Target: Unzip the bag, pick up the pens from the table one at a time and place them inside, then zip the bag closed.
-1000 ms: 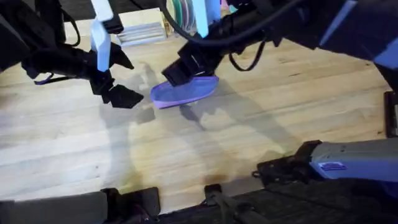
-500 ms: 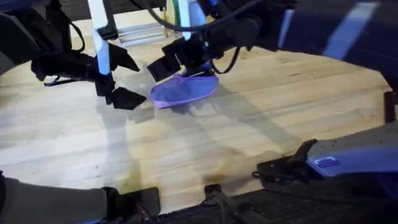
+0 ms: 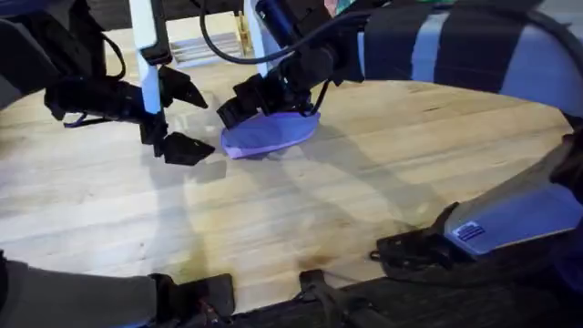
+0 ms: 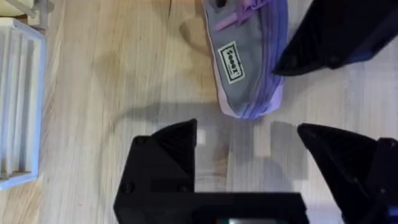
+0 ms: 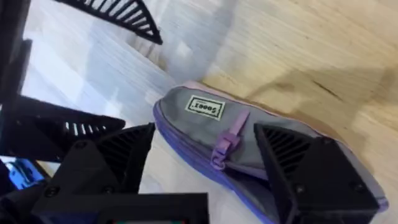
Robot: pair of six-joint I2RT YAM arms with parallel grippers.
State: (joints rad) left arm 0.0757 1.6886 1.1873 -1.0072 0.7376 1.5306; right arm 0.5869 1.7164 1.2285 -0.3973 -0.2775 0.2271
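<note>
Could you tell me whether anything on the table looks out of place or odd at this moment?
Nothing stands out. The bag lies flat on the table, undamaged, with the open right gripper over its zipper pull and the open left gripper beside it.

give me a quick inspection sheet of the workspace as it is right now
surface: light wooden table, planks visible.
job's things: purple pouch lying on the table, zipper pull and a small label on its upper face; no pen seen.
clutter: pale ridged rack near the pouch.
grippers: left gripper open, beside the pouch, holding nothing; right gripper open, fingers either side of the zipper pull.
cables: black cables looping at the far edge.
surroundings: stacked flat items behind the table.
</note>
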